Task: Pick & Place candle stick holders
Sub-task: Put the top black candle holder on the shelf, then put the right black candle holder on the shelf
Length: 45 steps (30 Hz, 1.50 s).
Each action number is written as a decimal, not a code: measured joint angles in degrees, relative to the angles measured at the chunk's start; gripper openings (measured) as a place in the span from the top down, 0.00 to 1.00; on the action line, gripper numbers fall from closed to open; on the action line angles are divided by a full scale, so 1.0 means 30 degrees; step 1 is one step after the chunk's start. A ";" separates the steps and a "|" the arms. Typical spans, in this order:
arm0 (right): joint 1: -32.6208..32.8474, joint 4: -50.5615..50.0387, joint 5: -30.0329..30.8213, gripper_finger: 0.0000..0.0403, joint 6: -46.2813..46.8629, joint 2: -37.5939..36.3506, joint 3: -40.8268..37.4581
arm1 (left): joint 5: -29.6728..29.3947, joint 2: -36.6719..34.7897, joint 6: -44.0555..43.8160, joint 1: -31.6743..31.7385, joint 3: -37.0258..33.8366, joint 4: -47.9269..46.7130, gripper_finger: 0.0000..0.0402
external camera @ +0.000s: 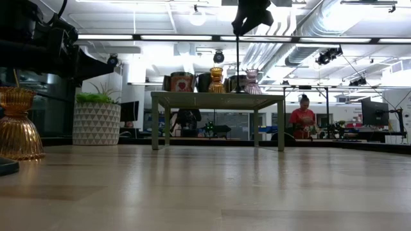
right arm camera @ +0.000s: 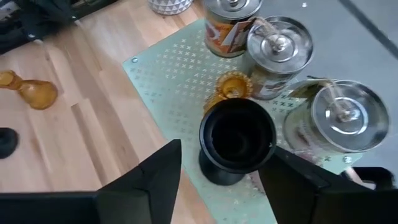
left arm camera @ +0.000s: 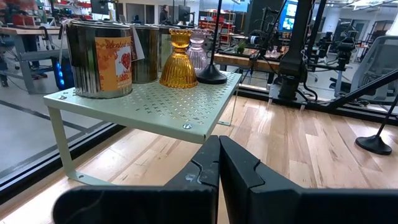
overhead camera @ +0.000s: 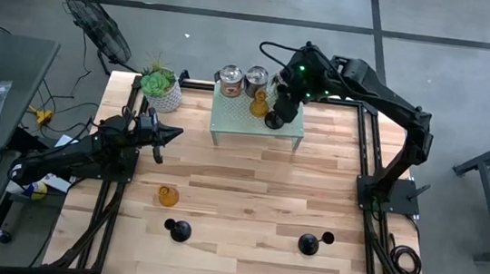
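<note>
Between spread fingers of right claw (right arm camera: 217, 171): black holder (right arm camera: 236, 138), upright on shelf (right arm camera: 168, 74).

A pale green perforated shelf (overhead camera: 255, 131) is seen on the light wood-striped surface (overhead camera: 248, 192). Amber (overhead camera: 167, 196) and black holders (overhead camera: 179, 231) are shown, and a white triangle-patterned pot (overhead camera: 165, 98).

Small raised shelf (overhead camera: 257, 120) at table's (overhead camera: 247, 201) far edge, centre. On shelf: three tin cups (overhead camera: 230, 80) along far side, two glass holders (overhead camera: 259, 102) and one stemmed holder (overhead camera: 275, 117) just nearer. Potted plant (overhead camera: 161, 87) left of shelf. Near side: glass holder (overhead camera: 168, 195) left, stemmed holders (overhead camera: 179, 230) left and right (overhead camera: 309, 244).
</note>
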 joint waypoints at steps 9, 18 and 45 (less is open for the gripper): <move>0.0000 0.0016 0.0520 0.44 0.0078 -0.0060 -0.0004 | 0.0000 0.0001 0.0002 -0.0001 0.0000 0.0000 1.00; 0.0000 -0.0025 0.0522 0.31 0.0096 -0.0599 -0.0004 | 0.0000 -0.0005 0.0000 0.0000 0.0000 0.0000 1.00; 0.2884 -0.2218 0.1375 0.25 0.0690 -0.8819 -0.8325 | 0.0000 0.0002 0.0006 -0.0002 -0.0007 0.0000 1.00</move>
